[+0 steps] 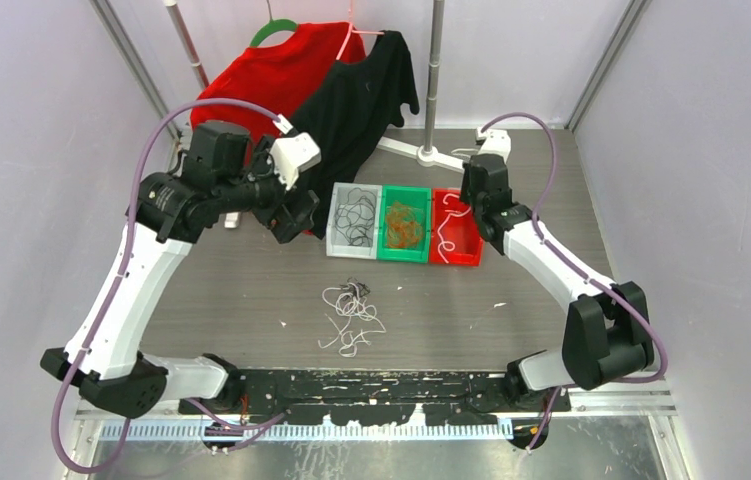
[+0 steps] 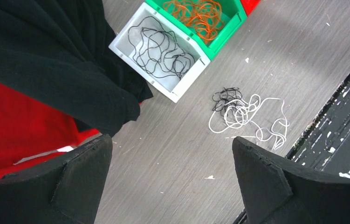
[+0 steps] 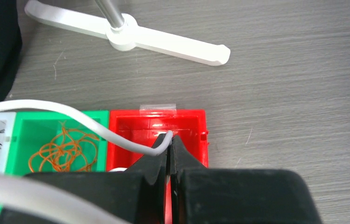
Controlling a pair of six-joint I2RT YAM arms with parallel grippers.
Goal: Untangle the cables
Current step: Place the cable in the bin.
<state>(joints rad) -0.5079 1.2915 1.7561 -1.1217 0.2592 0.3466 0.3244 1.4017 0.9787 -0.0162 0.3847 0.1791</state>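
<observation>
A tangle of white and black cables [image 1: 351, 315] lies on the table in front of the bins; it also shows in the left wrist view [image 2: 243, 114]. A white bin [image 1: 335, 232] holds black cables [image 2: 161, 49], a green bin [image 1: 403, 250] holds orange cables [image 3: 65, 151], and a red bin [image 3: 182, 121] holds a white cable [image 1: 446, 228]. My right gripper [image 3: 169, 140] is over the red bin, shut on the end of a white cable [image 3: 117, 140]. My left gripper [image 2: 170, 140] is open and empty, high above the table to the left of the white bin.
A red shirt [image 1: 266, 75] and a black shirt [image 1: 356, 100] hang at the back left, and the black one drapes next to the white bin. A white stand base [image 3: 163, 42] with a metal pole [image 1: 436, 70] sits behind the bins. Side walls close in the table.
</observation>
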